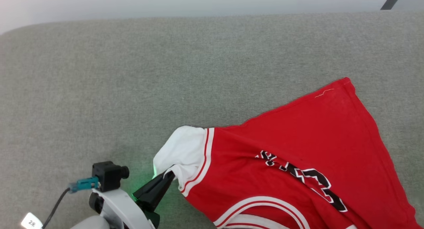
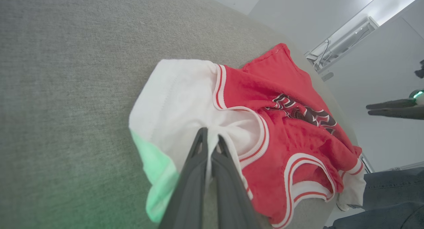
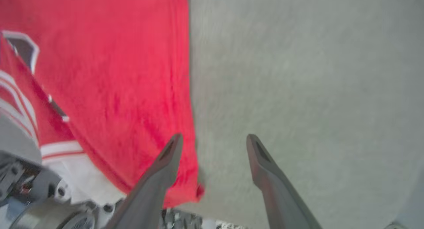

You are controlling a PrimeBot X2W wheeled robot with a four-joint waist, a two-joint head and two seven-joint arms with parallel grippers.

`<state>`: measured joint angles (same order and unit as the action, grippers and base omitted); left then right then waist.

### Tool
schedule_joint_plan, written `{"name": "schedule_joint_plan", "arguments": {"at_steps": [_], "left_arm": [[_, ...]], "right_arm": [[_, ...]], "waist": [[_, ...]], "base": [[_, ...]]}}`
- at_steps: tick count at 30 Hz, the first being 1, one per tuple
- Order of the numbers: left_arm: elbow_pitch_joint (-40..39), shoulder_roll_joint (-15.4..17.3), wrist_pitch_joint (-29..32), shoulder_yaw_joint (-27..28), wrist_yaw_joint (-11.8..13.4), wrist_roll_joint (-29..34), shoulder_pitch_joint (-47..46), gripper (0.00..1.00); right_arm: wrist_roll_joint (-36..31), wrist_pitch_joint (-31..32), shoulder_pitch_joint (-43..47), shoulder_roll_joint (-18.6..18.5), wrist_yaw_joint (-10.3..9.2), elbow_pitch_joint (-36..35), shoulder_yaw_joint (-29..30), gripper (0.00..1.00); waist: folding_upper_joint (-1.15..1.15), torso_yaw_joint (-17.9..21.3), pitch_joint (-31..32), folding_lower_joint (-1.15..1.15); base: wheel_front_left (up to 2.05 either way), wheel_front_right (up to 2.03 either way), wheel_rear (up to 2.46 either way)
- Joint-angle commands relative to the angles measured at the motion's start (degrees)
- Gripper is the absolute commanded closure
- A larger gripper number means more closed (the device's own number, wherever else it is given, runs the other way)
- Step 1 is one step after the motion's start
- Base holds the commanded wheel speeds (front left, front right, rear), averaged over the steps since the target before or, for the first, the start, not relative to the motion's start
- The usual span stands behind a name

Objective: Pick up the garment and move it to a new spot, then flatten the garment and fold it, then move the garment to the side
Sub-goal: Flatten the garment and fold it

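Grey woven cushion surface [image 1: 132,73], far edge rounded at the left corner. Red no. 23 jersey [image 1: 281,149] lies spread on the near right part, one hem corner toward the far edge. Left gripper [image 1: 167,177] fingers together, clamped on its white sleeve [image 1: 182,149]. Right gripper [image 3: 213,143] fingers apart, holding nothing, over the jersey's red edge.

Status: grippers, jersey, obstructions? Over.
Left gripper shut on garment at white sleeve. Right gripper open over its red edge. Person's leg close by other sleeve.
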<state>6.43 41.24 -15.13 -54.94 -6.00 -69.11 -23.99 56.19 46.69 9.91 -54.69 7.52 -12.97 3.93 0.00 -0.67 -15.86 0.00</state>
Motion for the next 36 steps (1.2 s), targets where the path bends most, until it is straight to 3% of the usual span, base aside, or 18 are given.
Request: {"name": "schedule_joint_plan", "arguments": {"at_steps": [1,4,6,10,14,20,25,27,28,36], "left_arm": [[-0.09,-0.5,0.02,-0.02,-0.18,0.72,0.05,1.0],[-0.09,-1.02,0.06,-0.2,-0.29,1.16,-0.79,1.0],[0.15,-1.56,0.09,-0.43,-0.43,1.43,-1.32,1.0],[0.48,-2.79,0.35,-0.89,-0.66,1.54,-2.43,1.0],[0.8,-3.87,0.75,-1.18,-1.08,1.74,-3.98,1.0],[1.67,-5.55,0.54,-1.72,-1.35,2.11,-5.4,1.0],[3.14,-6.67,0.29,-1.59,-1.55,0.94,-5.41,1.0],[3.66,-7.06,0.22,-1.13,-1.51,-0.43,-5.45,1.0],[3.68,-7.25,0.22,-0.99,-1.52,-1.22,-5.8,1.0],[1.8,-6.65,1.78,1.96,-1.55,-10.05,-15.08,1.0]], "right_arm": [[-2.15,-0.47,-2.81,0.12,-0.05,-1.32,3.49,0.0],[-5.06,-2.74,-7.81,1.8,-0.05,-2.08,4.78,0.0],[-8.15,-5.54,-14.5,4.99,-0.05,-1.13,3.19,0.0],[-14.94,-7.38,-27.3,9.77,-0.06,3.82,-7.1,0.0],[-19.13,-7.21,-37.58,12.54,-0.06,13.53,-16.53,0.0],[-21.69,-7.16,-47.64,12.27,-0.06,27.09,-26.6,0.0],[-16.69,-3.89,-50.1,12.12,-0.01,33.14,-34.87,0.0],[-14.01,-4.41,-50.76,11.94,-0.01,33.71,-36.45,0.73],[-12.98,-5.04,-51.19,11.92,-0.01,34.2,-36.51,1.0],[-9.58,-17.2,-59.19,13.32,-0.03,39.07,-32.68,1.0]], "waist": [[0.0,-0.74,-0.55,0.0],[0.0,-1.38,-1.19,0.0],[0.0,-1.89,-1.65,0.0],[0.0,-3.27,-2.53,0.0],[0.0,-5.26,-4.09,0.0],[0.0,-7.69,-6.43,0.0],[0.0,-8.61,-6.99,0.0],[0.0,-8.66,-7.05,0.0],[0.0,-8.65,-7.08,0.0],[0.0,-7.54,-6.64,0.0]], "base": [[0.0,0.0,0.0],[0.0,0.0,0.0],[0.0,0.0,0.0],[0.0,0.0,0.0],[0.0,0.0,0.0],[0.0,0.0,0.0],[0.0,0.0,0.0],[0.0,0.0,0.0],[0.0,0.0,0.0],[0.0,0.0,0.0]]}}
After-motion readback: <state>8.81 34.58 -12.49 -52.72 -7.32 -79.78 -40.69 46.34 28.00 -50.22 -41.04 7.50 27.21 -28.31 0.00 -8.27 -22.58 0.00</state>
